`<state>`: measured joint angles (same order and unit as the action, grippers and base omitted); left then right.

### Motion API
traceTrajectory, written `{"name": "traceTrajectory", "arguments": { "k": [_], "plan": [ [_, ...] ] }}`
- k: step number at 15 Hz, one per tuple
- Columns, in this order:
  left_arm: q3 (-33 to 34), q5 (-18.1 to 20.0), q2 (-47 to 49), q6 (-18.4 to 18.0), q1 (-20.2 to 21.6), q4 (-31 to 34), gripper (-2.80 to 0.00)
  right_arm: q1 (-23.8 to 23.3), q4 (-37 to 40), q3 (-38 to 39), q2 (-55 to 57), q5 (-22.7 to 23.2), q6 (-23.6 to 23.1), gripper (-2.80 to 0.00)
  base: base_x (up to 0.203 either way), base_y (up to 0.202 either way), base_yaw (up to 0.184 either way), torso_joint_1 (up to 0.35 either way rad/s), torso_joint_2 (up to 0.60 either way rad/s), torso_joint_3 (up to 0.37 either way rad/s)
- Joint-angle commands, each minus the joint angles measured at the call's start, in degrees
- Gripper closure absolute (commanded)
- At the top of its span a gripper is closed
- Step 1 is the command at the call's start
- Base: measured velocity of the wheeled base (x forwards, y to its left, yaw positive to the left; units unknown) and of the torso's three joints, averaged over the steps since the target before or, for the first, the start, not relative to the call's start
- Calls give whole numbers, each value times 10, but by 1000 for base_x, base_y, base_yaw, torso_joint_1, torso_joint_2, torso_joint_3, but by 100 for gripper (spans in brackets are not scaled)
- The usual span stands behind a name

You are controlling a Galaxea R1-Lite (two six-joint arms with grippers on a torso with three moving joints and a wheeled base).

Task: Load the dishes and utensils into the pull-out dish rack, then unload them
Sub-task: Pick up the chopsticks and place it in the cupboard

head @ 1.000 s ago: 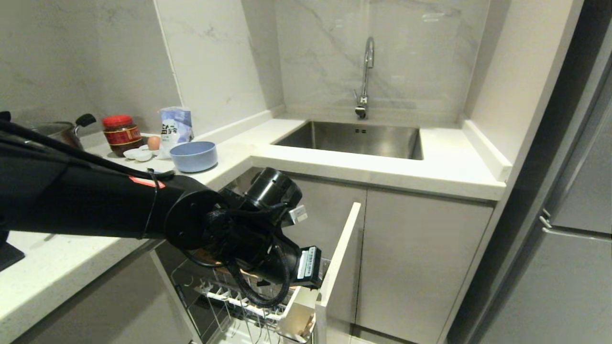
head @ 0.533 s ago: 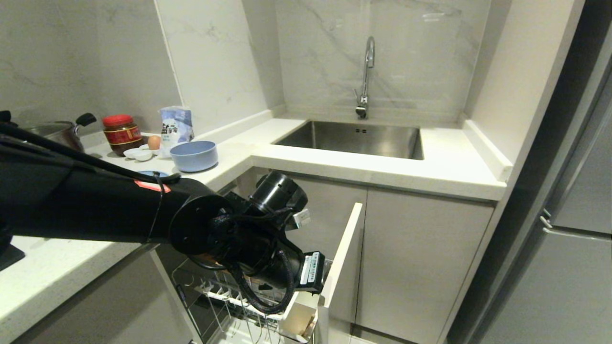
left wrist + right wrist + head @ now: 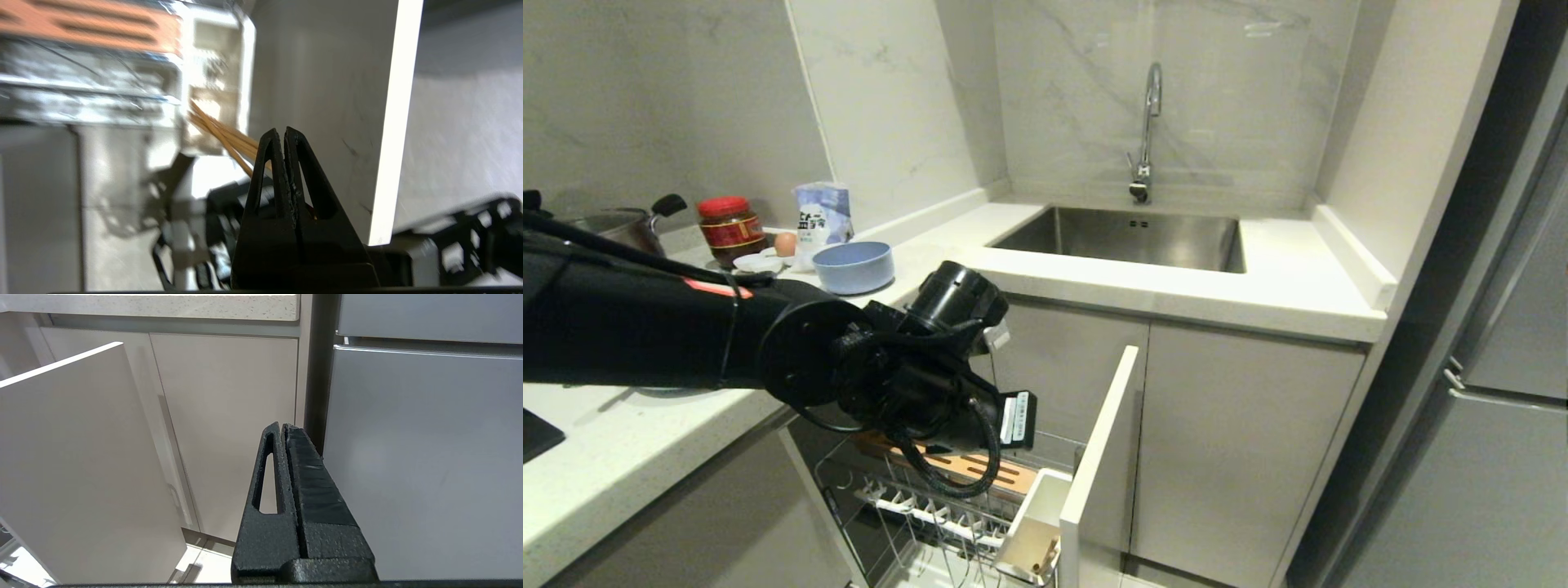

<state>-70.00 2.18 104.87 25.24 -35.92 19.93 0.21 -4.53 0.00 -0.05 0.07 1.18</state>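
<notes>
Gripping the pair of chopsticks [image 3: 222, 139] between closed jaws — left gripper [image 3: 283, 131] hanging over the pull-out dish rack [image 3: 947, 490], with the sticks' long axis slanting away from the fingertips toward the white utensil caddy [image 3: 1033, 523] and their far ends fanning slightly apart just beside the rack's pale cabinet front [image 3: 1098, 457]. Reaching across from the counter side, forearm roughly level and wrist bent down above the rack's slotted wooden bar [image 3: 980, 469]. Hanging parked beside that cabinet front, low and facing the cupboard doors — right gripper [image 3: 283, 426], jaws pressed together on nothing.

blue bowl [image 3: 854, 267], red-lidded jar [image 3: 730, 229], wooden chopsticks [image 3: 222, 138]
</notes>
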Motion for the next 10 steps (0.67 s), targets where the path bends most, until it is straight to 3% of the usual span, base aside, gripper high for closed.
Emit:
{"name": "traceTrajectory", "arguments": {
  "k": [1,6,10],
  "plan": [
    [-8,-33,-51,-11,26,1,0,1,0,15,0,0,0,0,0,0,0,0,0,0],
    [-17,-89,-217,-65,50,0,0,1,0,15,0,0,0,0,0,0,0,0,0,0],
    [-18,-145,-364,-154,67,1,0,1,0,15,0,0,0,0,0,0,0,0,0,0]
  ]
}}
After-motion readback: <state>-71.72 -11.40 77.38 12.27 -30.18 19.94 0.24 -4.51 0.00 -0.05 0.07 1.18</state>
